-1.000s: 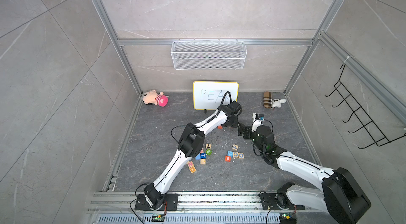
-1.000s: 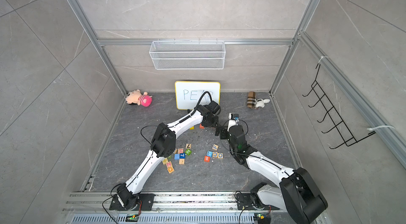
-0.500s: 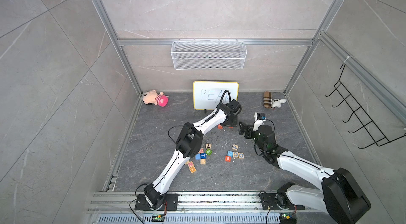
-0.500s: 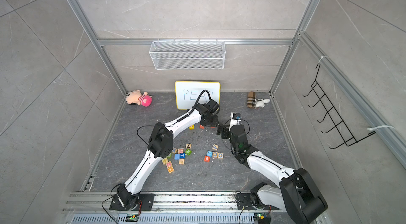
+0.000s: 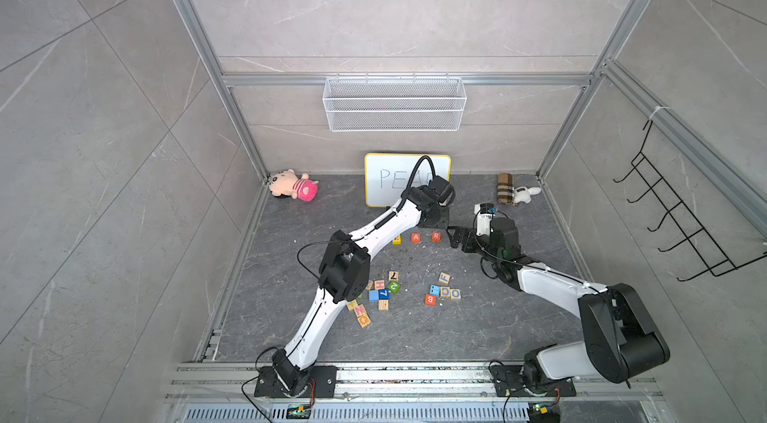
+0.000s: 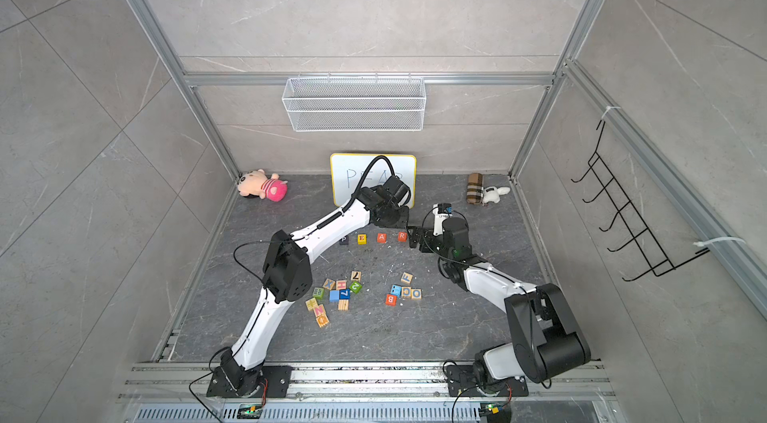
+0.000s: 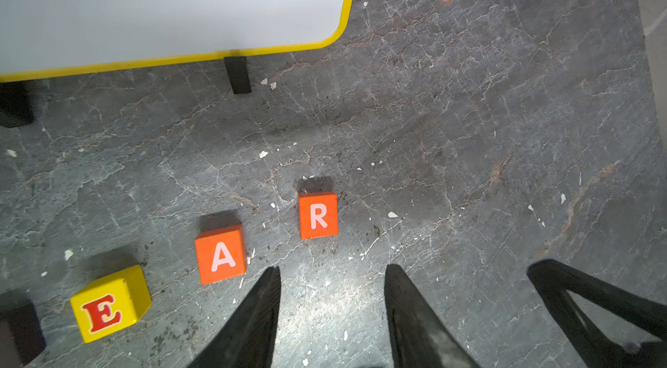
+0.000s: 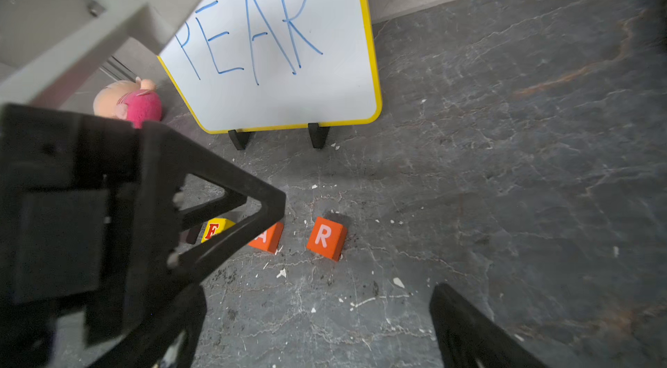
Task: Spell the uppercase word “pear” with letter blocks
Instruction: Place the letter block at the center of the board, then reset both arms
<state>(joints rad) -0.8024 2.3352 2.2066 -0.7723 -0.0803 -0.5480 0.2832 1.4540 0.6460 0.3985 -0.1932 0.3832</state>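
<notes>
Four letter blocks stand in a row on the dark floor in front of the whiteboard: black P [image 6: 343, 240], yellow E [image 6: 362, 238], orange-red A [image 6: 381, 238] and orange-red R [image 6: 401, 236]. In a top view my left arm hides P, and E [image 5: 396, 239], A [image 5: 415, 238] and R [image 5: 436, 236] show. My left gripper [image 7: 332, 268] hovers just short of A [image 7: 221, 256] and R [image 7: 318, 215], open with only bare floor between its fingers. My right gripper [image 8: 317, 294] is open and empty too, close beside the left gripper, with R [image 8: 326, 238] ahead of it.
A yellow-framed whiteboard [image 5: 406, 180] reading PEAR stands at the back wall. Plush toys lie at the back left [image 5: 294, 186] and back right [image 5: 516, 192]. Several loose cubes [image 5: 384, 292] and an orange-red B cube [image 5: 430, 299] lie nearer the front. A wire basket [image 5: 394, 103] hangs on the wall.
The left arm's elbow has drifted a little left and the right wrist has shifted slightly. The four blocks have not moved and both grippers are as wide as before.
</notes>
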